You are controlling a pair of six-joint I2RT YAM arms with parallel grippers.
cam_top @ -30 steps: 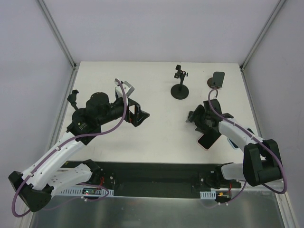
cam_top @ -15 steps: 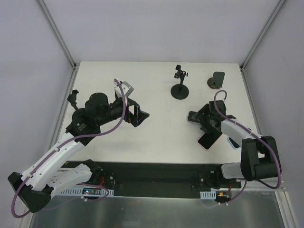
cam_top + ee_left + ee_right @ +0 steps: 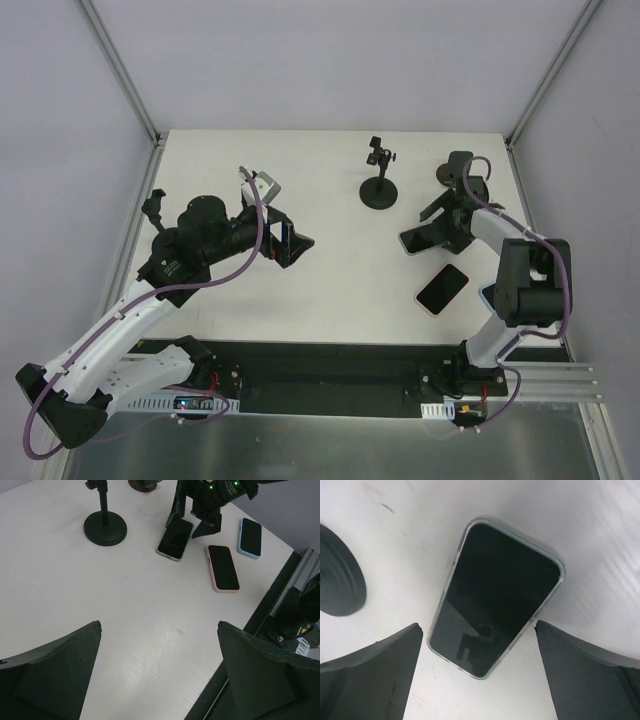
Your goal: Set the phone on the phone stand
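Observation:
Three phones lie flat on the white table. A dark-screened phone in a clear case point(image 3: 495, 597) point(image 3: 412, 241) point(image 3: 175, 538) rests between the spread fingers of my right gripper point(image 3: 477, 626) point(image 3: 436, 228), which is open and touches nothing. A pink-cased phone point(image 3: 442, 289) point(image 3: 222, 568) lies nearer the front. A light-blue phone point(image 3: 250, 537) sits beside it. The black phone stand point(image 3: 380, 188) point(image 3: 104, 527), a thin post on a round base, stands at the back centre. My left gripper point(image 3: 159, 625) point(image 3: 292, 243) hovers open and empty over bare table at the left.
A second, low black holder point(image 3: 458, 166) stands at the back right, behind my right arm. A silver-white cable clip is mounted on my left wrist. A black round base point(image 3: 337, 572) shows at the left edge of the right wrist view. The table's front edge meets a black rail point(image 3: 260, 605).
My right arm has swung from over the pink phone toward the back right, and its jaws have opened wider over the clear-cased phone. The left arm has stayed put.

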